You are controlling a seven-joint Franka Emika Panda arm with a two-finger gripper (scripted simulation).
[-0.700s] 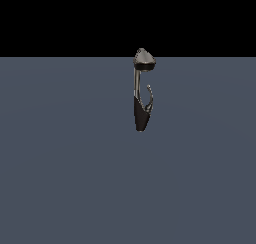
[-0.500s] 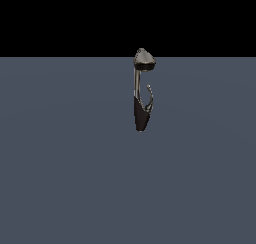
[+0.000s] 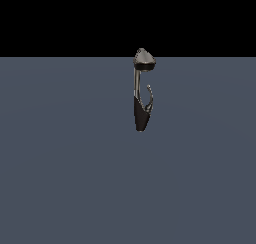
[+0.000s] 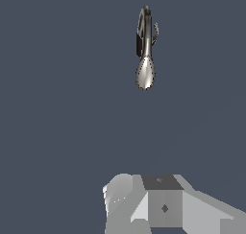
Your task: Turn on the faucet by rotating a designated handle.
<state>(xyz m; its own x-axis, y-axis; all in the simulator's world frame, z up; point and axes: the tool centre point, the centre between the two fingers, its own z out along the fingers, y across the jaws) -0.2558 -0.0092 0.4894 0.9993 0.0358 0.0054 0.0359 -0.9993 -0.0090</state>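
Grey-blue floor (image 3: 65, 178) carries 1 faucet (image 3: 141, 95), upright near the middle of the exterior view, its cone head (image 3: 144, 58) above a dark tapered base (image 3: 141, 117). Its thin curved handle (image 3: 149, 95) juts toward the exterior view's right. In the wrist view the gripper (image 4: 166, 204) sits well apart from the faucet (image 4: 145, 46), holding nothing; its opening cannot be told.

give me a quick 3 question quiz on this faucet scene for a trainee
1. True or false: the gripper touches the faucet.
2. In the exterior view, the handle sticks out on which side of the stem? A) left B) right
3. Fill in: the faucet's base is ____ in colour.

Key: 1 false, it sits apart from the faucet in the wrist view. 2 B. 3 dark.
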